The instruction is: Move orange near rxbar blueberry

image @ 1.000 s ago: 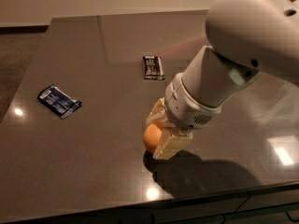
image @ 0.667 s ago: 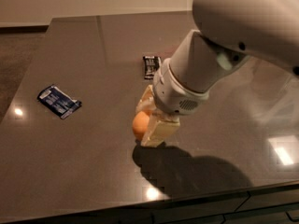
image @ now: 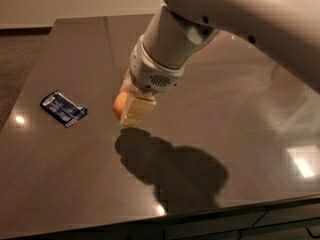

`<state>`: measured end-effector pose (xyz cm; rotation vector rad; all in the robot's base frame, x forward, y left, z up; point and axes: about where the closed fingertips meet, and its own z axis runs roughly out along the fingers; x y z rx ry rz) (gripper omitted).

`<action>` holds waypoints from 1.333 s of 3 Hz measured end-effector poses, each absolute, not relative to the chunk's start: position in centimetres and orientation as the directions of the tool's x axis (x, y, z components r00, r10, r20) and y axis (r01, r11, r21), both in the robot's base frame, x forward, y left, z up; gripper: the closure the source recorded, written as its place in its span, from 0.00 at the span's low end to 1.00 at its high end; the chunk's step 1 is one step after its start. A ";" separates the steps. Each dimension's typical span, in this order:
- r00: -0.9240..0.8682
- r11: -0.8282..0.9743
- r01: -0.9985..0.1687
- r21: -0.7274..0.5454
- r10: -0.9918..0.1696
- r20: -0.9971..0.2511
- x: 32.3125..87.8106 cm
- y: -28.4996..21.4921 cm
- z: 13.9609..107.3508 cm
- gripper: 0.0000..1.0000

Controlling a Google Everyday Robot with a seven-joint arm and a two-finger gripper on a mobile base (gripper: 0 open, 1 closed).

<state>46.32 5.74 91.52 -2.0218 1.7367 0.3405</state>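
Observation:
The orange is a round orange fruit held between my gripper's pale fingers, a little above the dark table. Only its left side shows past the fingers. The rxbar blueberry, a flat dark blue wrapper with white print, lies on the table at the left, about a hand's width left of the orange. My white arm comes down from the upper right.
The arm casts a dark shadow on the table in front of the gripper. The table's front edge runs along the bottom. The black-and-white bar is hidden behind my arm.
My gripper has carried the orange left and up off the table, closer to the blue bar. The black-and-white bar is now hidden behind the arm.

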 end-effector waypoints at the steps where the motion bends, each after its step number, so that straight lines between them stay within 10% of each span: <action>1: 0.161 -0.086 -0.980 -0.178 -0.870 -0.466 48.2 8.7 91.7 1.00; 4: 0.148 -0.099 -0.987 -0.129 -0.876 -0.459 50.4 16.7 87.8 1.00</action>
